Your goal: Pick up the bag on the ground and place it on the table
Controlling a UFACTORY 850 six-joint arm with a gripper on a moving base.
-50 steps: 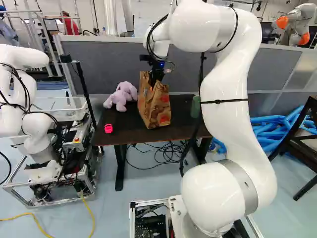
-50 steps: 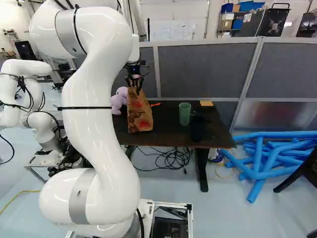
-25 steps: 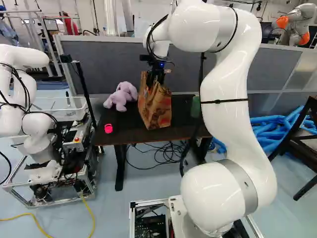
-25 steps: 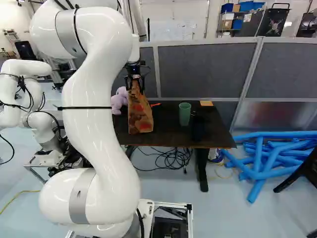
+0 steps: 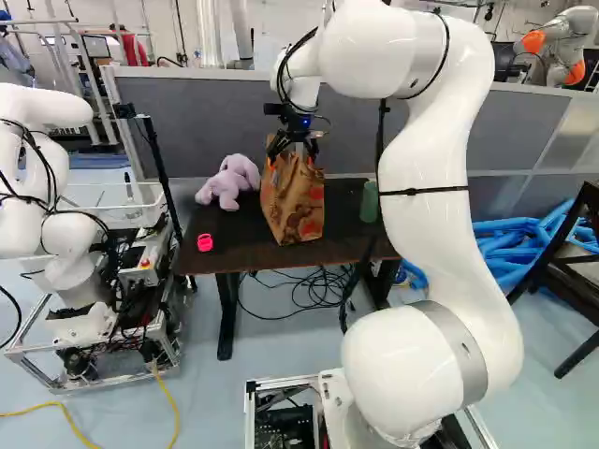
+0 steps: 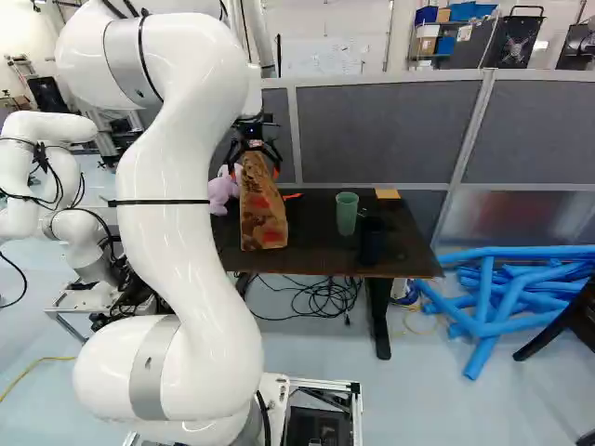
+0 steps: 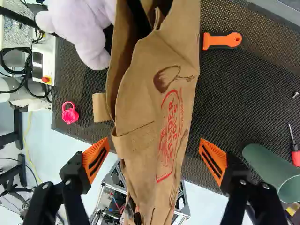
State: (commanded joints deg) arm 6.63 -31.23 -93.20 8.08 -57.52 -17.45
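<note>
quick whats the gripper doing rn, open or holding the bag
Gripper: open, its fingers spread on either side of the paper bag, holding nothing.

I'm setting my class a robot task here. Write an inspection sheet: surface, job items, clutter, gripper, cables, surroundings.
Surface: dark table, spills: nothing seen.
Job items: brown paper bag standing on the table.
Clutter: lilac plush toy, pink item, green cup, black container, orange-and-black tool, red-handled screwdriver.
Gripper: jaws apart, one either side of the bag, not clamped on it.
Cables: black tangle on the floor below the table; yellow cable near another robot.
Surroundings: grey partition behind the table; blue tubes piled on the floor.
</note>
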